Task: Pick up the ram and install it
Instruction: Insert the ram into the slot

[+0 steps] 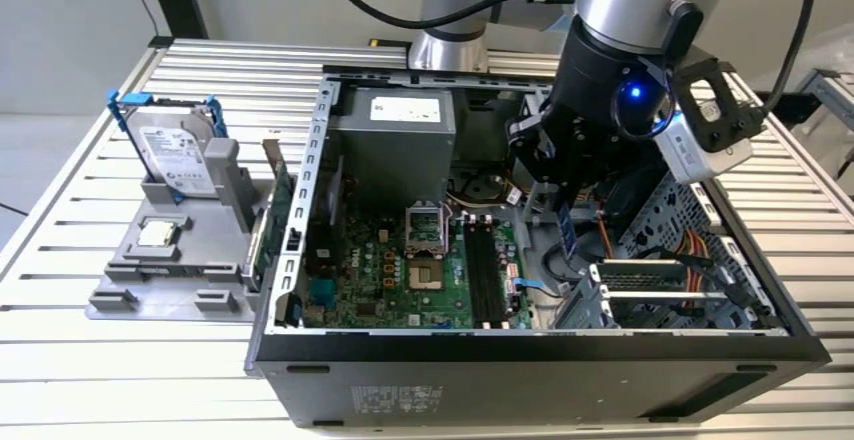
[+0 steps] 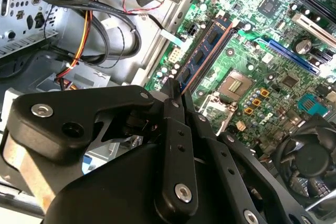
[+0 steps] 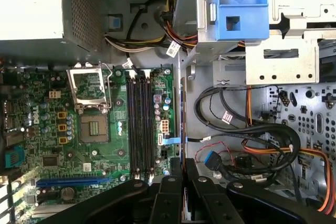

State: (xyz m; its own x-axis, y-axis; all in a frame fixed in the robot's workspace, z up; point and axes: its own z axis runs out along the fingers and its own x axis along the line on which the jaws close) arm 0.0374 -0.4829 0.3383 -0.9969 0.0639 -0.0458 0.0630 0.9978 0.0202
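The ram (image 1: 566,230) is a thin bluish stick hanging upright from my gripper (image 1: 562,200), which is shut on its upper end. It hovers inside the open computer case, just to the exterior view's right of the motherboard's two long black slots (image 1: 483,275). In the first wrist view the ram (image 3: 182,119) shows edge-on as a thin line beyond my gripper (image 3: 182,165), beside the empty black slots (image 3: 139,124). The second wrist view shows the ram (image 2: 202,51) with its dark chips running out from my gripper (image 2: 176,92) over the motherboard.
A grey power supply (image 1: 394,125) fills the case's back. The open processor socket (image 3: 92,127) lies beside the slots. Cables (image 3: 247,129) and a metal drive cage (image 1: 681,260) crowd the exterior view's right. A grey stand with a hard drive (image 1: 180,155) sits outside.
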